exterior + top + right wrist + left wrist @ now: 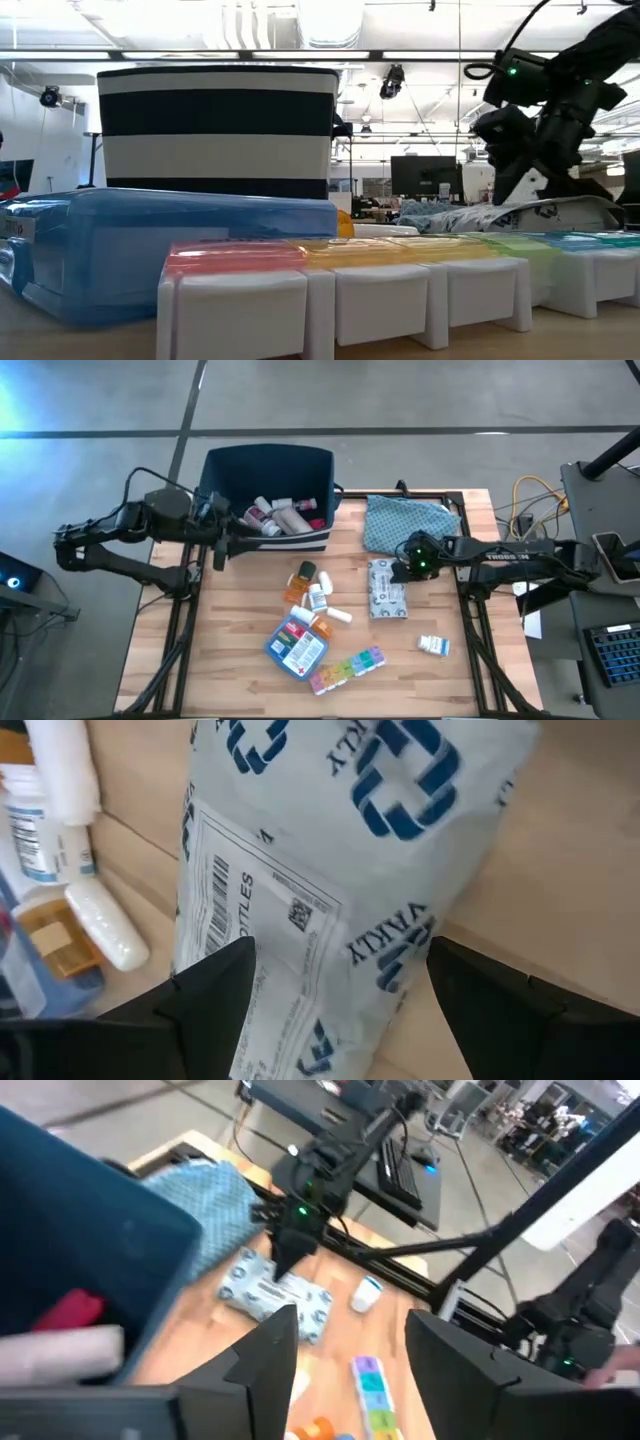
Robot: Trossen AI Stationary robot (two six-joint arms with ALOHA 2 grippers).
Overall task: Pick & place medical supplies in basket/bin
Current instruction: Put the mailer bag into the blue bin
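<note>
Mailer bag (330, 880), white with blue crosses, a barcode label and "OTTLES", lies under the right pincer (335, 995), open; left pincer (345, 1355) open too.

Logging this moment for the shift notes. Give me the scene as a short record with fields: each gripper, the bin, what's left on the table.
left gripper: open, empty, at the bin's front edge
right gripper: open, over the white mailer bag, just above it
bin: navy, far side of the table, several bottles and tubes inside
on table: blue first-aid box, rainbow pill organizer, orange pill bottle
teal cloth pouch: beside the bin
</note>
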